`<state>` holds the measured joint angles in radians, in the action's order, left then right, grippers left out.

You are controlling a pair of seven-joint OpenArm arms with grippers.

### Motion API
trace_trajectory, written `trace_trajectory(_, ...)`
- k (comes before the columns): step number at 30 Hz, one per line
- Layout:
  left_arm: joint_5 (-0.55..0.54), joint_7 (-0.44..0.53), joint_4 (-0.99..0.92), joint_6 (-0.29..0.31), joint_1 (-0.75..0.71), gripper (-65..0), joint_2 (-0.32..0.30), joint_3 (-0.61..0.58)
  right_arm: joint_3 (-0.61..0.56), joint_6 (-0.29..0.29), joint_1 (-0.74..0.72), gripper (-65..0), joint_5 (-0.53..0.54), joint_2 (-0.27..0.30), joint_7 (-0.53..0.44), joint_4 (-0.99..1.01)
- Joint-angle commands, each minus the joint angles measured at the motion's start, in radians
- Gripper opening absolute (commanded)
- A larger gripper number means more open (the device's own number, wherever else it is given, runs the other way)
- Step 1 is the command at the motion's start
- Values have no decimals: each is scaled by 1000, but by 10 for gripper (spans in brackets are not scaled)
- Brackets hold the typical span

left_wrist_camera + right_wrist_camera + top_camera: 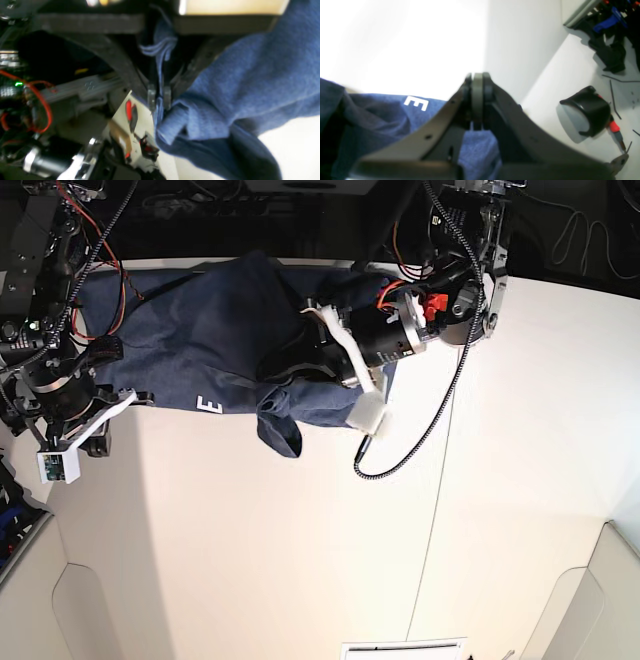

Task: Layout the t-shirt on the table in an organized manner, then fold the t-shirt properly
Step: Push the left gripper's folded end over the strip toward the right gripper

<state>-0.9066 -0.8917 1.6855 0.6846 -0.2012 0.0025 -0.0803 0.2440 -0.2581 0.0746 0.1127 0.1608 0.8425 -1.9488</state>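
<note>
White worktop (300, 560): only the left (159, 100) gripper pinches the t-shirt (200, 340) at twelve o'clock; pull to flatten.

Heathered slate-blue cotton t-shirt (215, 340), wrinkled, partly spread, white letter "E" showing; folds pinched between the left jaws only, one bunch hanging below the left pair. Broad white tabletop (300, 560) lies underneath.

Black arms, silver motors — red wiring, braided black cable (425, 415), green LED (18, 84)
</note>
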Motion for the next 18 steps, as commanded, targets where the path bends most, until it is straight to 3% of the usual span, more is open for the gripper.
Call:
trace_trajectory(1,-14,28,14,14,13,-650,3,-9,4,-3,-10,-650,9,11,-19,-19)
trace_trajectory(11,113,102,-83,14,24,-650,3,-76,3,-3,-10,-650,53,10,-15,-19)
trace_trajectory(18,108,146,-156,14,72,-650,5,-119,3,-4,-10,-650,52,10,-14,-19)
